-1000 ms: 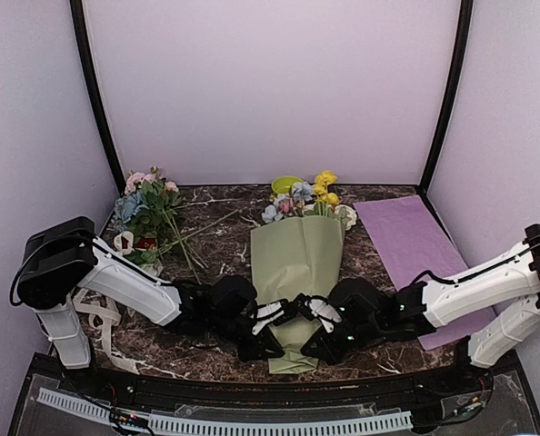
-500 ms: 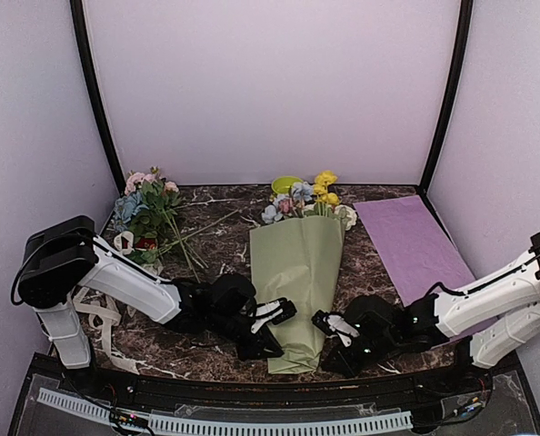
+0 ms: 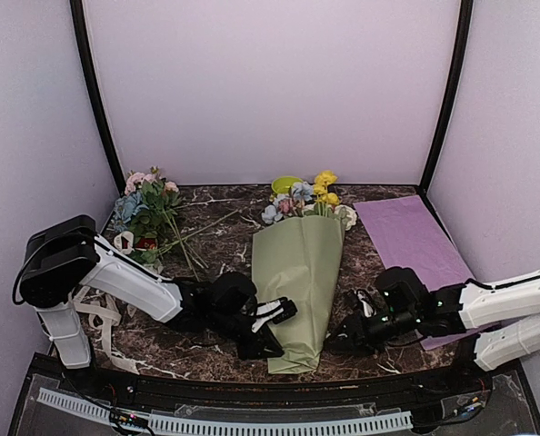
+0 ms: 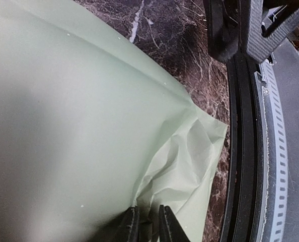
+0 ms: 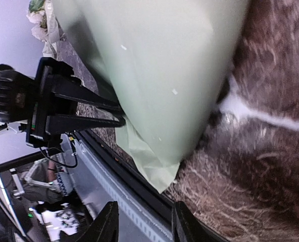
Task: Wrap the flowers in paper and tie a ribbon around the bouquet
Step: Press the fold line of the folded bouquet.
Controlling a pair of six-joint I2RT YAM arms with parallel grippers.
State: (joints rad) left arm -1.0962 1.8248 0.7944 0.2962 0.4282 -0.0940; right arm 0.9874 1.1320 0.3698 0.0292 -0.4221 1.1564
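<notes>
The bouquet (image 3: 297, 272) lies in the middle of the table as a sage-green paper (image 4: 64, 116) cone, its narrow crumpled end toward the near edge. Yellow, blue and pink flowers (image 3: 308, 197) stick out of the far wide end. My left gripper (image 3: 272, 325) lies against the cone's lower left side; in the left wrist view its jaws (image 4: 145, 225) stand nearly together, pinching a fold of the paper. My right gripper (image 3: 350, 332) sits to the right of the cone, apart from it, open with nothing between its fingers (image 5: 109, 222). The cream ribbon (image 3: 100, 320) lies loose by the left arm.
A loose leafy cluster of pink and blue blooms (image 3: 147, 211) and stray stems (image 3: 197, 238) lie at the back left. A flat purple sheet (image 3: 411, 243) covers the right side, partly under the right arm. The table's black front rail (image 4: 242, 151) runs just past the cone's tip.
My right gripper has let go of the cone's lower right side, opened, and drawn back to the right. The left gripper and the bouquet have stayed put.
</notes>
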